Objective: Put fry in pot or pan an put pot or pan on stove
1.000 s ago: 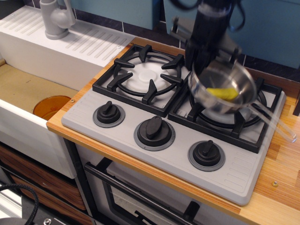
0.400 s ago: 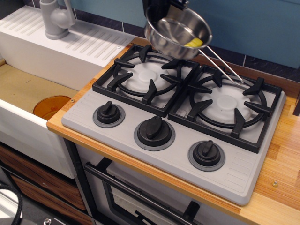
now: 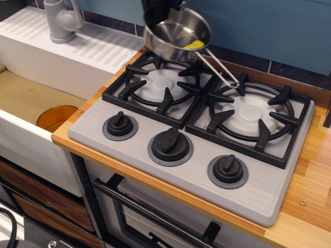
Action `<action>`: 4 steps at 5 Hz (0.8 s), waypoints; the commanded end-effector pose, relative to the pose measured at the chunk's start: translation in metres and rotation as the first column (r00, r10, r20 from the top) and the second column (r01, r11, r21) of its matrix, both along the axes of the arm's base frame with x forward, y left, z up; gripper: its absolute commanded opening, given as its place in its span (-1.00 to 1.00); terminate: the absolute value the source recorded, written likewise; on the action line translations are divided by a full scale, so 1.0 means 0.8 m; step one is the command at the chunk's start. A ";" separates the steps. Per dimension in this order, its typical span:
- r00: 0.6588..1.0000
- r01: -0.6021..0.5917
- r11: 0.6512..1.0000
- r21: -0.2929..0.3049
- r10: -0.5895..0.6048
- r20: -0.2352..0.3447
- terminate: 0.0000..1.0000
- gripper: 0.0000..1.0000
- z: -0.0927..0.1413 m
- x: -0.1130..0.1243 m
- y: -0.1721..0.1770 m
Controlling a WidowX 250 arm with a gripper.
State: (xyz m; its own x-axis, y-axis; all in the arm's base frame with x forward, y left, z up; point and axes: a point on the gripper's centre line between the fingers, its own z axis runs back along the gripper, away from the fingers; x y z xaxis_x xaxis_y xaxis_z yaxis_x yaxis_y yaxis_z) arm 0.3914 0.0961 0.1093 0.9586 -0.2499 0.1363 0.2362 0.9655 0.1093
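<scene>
The shiny steel pan (image 3: pixel 173 36) hangs in the air above the back edge of the left burner, tilted, with its wire-loop handle (image 3: pixel 220 70) pointing down to the right. The yellow fry (image 3: pixel 194 44) lies inside it against the right wall. My black gripper (image 3: pixel 158 11) at the top edge holds the pan by its far rim; the fingers are mostly hidden behind the pan. The grey stove (image 3: pixel 196 170) lies below with two black grates, the left one (image 3: pixel 158 85) and the right one (image 3: pixel 251 116), both bare.
Three black knobs (image 3: pixel 170 143) line the stove's front. A white sink unit with a grey tap (image 3: pixel 62 20) stands at the left, with an orange disc (image 3: pixel 57 118) in the basin. The wooden counter edge (image 3: pixel 310 196) runs on the right.
The pan with the fry was lifted off the right burner and carried up and left; it now hangs over the back of the left burner.
</scene>
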 end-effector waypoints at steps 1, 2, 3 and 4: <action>0.996 0.005 1.000 -0.010 -0.004 0.086 -1.00 -1.00 -0.017 0.008 0.023; 0.994 -0.022 0.999 -0.025 0.024 0.105 -1.00 -1.00 -0.041 -0.004 0.020; 0.992 -0.042 0.999 -0.029 0.045 0.122 -1.00 1.00 -0.054 -0.007 0.010; 0.992 -0.053 0.998 -0.037 0.057 0.111 -1.00 1.00 -0.049 -0.006 0.001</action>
State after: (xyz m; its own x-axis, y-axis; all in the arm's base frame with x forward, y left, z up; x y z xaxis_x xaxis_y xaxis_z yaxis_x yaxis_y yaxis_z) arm 0.3696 0.1001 0.0434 0.9660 -0.1836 0.1819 0.1750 0.9826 0.0624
